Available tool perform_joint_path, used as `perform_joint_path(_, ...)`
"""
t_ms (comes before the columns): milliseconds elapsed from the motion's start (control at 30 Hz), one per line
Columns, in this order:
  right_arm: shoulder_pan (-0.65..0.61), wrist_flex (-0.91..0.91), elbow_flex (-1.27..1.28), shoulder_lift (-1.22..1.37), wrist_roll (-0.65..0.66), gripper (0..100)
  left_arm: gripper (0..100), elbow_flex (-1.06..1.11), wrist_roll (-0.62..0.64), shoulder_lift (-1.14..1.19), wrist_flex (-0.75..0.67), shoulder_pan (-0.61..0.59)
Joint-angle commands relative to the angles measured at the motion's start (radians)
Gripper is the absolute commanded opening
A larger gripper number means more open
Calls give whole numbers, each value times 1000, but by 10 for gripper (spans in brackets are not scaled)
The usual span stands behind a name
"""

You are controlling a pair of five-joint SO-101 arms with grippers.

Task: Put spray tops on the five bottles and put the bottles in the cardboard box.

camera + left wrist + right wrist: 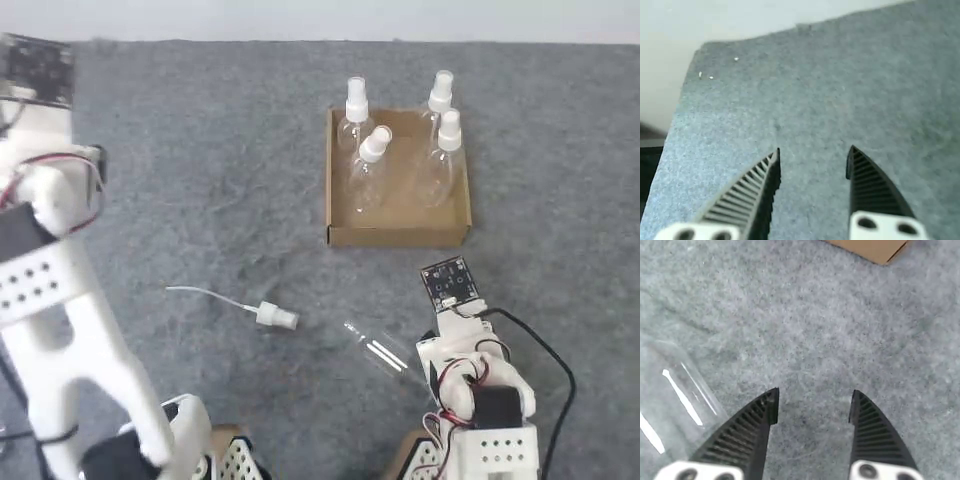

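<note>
Item 1. Right tool [815,392]: two black ribbed plastic jaws tapering to points, standing apart with nothing between them, hanging above the grey felt-covered desk [200,150].

Item 2. Clear, smooth cylindrical plastic bottle [675,390], uncapped, lying on its side just beside the right tool, off one jaw.

Item 3. White plastic spray top [275,316] with a thin, curved dip tube, lying on the felt beyond the bottle, away from the right tool.

Item 4. Shallow brown cardboard box [400,236], ahead of the right tool, holding four clear capped bottles [440,160]; one seems to lean.

Item 5. Left tool [814,150]: same ribbed jaws, parted and empty, over bare felt, well apart from everything.

Hazards, as I judge them: the round bottle may roll off when nudged, or squirt from a pinch on its slick wall. The slender tube could bend or miss the narrow neck. Lowering a fifth bottle into the crowded box may topple its neighbours.
</note>
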Motion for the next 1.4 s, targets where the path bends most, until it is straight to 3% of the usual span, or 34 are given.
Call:
perform_joint_path(0, 5, 8, 21, -12, 11, 178, 196, -51, -3, -140, 132, 84)
perform_joint_path(567, 4, 8, 21, -12, 11, 178, 194, -51, 58, -176, 272, 109)
perform_joint_path(1367, 4, 8, 21, -12, 11, 178, 196, -54, 101, -176, 324, 109)
